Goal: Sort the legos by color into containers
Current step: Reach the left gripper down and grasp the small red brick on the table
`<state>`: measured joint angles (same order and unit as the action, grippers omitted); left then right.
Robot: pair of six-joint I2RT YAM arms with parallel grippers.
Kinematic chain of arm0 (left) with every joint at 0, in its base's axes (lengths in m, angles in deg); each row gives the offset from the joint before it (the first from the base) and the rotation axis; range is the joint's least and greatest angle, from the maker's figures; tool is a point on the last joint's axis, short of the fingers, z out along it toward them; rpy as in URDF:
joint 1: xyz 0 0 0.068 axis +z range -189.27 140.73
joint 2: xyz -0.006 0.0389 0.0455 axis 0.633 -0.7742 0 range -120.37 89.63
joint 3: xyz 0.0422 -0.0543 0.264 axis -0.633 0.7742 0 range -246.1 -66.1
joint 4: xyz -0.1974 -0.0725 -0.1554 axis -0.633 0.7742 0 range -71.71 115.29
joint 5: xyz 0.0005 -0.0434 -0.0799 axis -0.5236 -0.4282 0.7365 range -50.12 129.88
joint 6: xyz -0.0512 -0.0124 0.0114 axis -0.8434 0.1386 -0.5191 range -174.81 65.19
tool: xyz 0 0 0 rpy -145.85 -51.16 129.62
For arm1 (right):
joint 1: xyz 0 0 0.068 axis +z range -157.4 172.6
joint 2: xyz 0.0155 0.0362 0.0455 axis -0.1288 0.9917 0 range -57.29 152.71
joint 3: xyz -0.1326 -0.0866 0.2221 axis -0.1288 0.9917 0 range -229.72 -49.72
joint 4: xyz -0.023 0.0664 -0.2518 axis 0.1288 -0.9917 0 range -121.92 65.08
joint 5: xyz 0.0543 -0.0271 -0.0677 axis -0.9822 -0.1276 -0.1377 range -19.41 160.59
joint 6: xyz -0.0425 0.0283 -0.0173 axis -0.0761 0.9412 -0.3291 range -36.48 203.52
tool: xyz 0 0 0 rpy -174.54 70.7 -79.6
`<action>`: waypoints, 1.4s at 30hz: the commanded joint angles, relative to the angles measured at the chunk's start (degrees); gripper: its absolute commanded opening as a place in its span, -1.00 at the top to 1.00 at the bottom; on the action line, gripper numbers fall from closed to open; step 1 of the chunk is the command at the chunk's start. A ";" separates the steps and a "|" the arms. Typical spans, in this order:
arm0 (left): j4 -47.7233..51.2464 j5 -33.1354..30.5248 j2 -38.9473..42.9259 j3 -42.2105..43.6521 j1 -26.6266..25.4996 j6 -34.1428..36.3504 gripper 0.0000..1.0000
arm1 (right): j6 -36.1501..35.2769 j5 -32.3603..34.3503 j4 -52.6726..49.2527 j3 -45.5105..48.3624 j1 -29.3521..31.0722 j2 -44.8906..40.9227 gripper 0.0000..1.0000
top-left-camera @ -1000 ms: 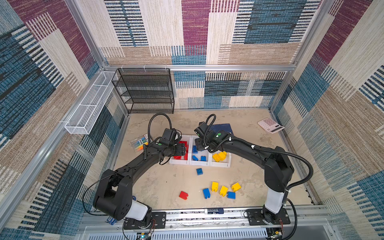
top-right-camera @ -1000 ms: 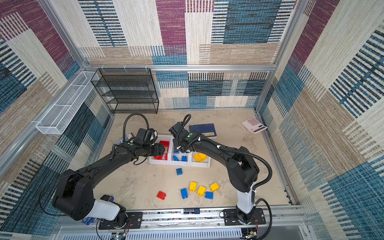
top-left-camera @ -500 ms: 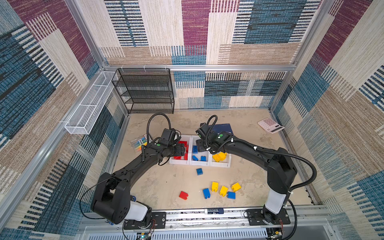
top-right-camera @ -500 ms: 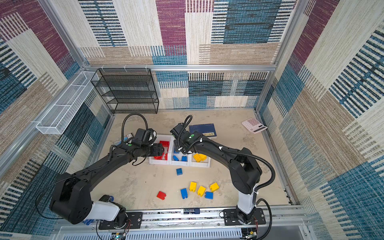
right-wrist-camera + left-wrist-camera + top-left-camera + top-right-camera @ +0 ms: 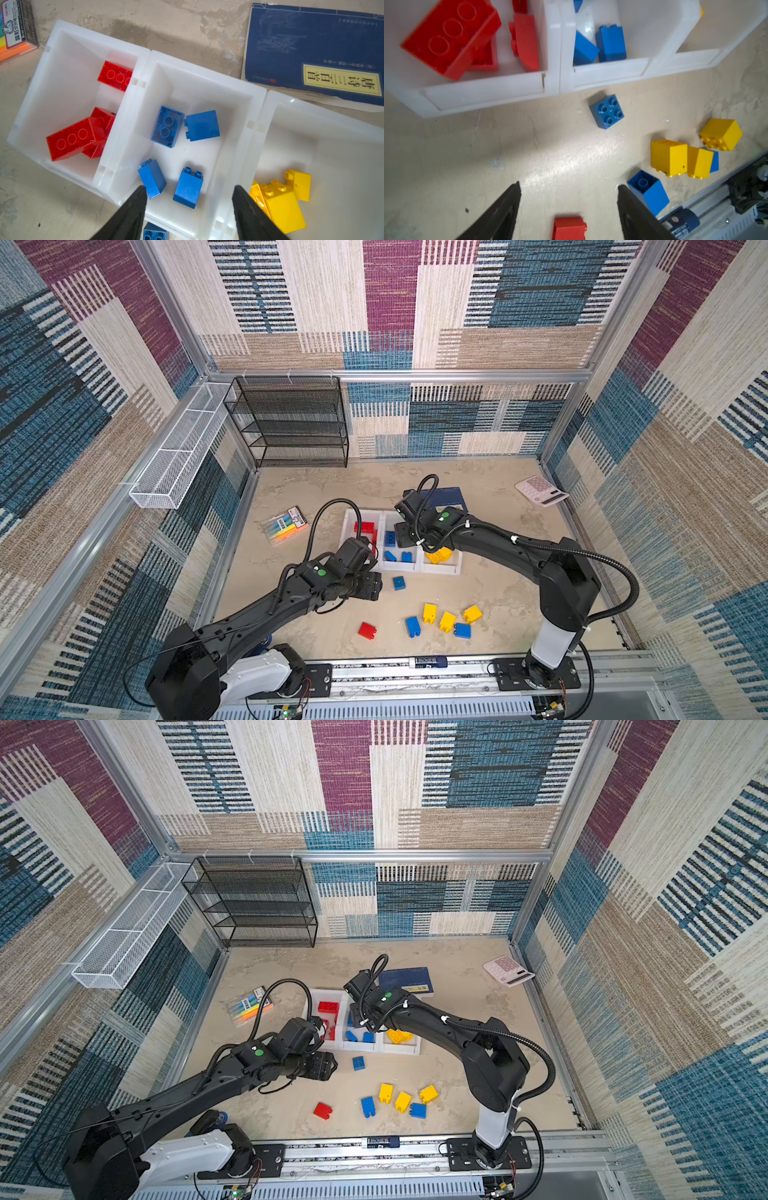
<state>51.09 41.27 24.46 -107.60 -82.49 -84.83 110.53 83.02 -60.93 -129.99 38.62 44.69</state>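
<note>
My left gripper (image 5: 568, 185) is wide open and empty, low over the floor (image 5: 529, 145) in front of the bins (image 5: 483, 93). A lone red brick (image 5: 569, 227) sits in line with the gap between the jaws. I read the pose as lining up to straddle it, the wide spread giving clearance on both sides.

My right gripper (image 5: 189, 187) has its jaws apart with nothing in them. It hangs above the blue bin (image 5: 207, 91), which holds four blue bricks (image 5: 167, 126). It is empty over that bin, so I judge it free for the next pick.

The bins touch in a row: red bin (image 5: 68, 62), blue in the middle, yellow bin (image 5: 324, 116). Their low lips face the loose bricks, so either arm can drop in without a long reach. Every brick inside matches its bin, as far as I can see.

On the floor there is one blue brick (image 5: 399, 583), studs up, just in front of the blue bin. Nearer the arm bases is a pile (image 5: 447, 621) of three yellow and two blue, bunched. The red brick lies apart from it on the left arm's side, so left takes red and right takes the pile. That seems a sensible split. I'd say the task is over half done.
</note>
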 commanded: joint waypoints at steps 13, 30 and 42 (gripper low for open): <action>6.96 -0.16 3.15 6.98 -12.73 -7.91 -0.50 | 1.96 -1.22 3.83 3.27 -1.02 -3.35 -0.37; 6.01 -4.54 -8.77 4.87 -17.16 -5.53 -0.41 | 2.70 -1.26 4.46 5.47 -1.46 -4.95 -0.36; 3.85 -5.11 -12.03 4.08 -17.54 -3.69 0.03 | 3.10 -0.82 3.84 5.83 -1.72 -5.63 -0.34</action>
<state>57.78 36.13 12.42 -103.43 -100.05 -89.51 112.67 82.08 -57.72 -124.11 36.87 39.66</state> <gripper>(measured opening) 0.487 0.668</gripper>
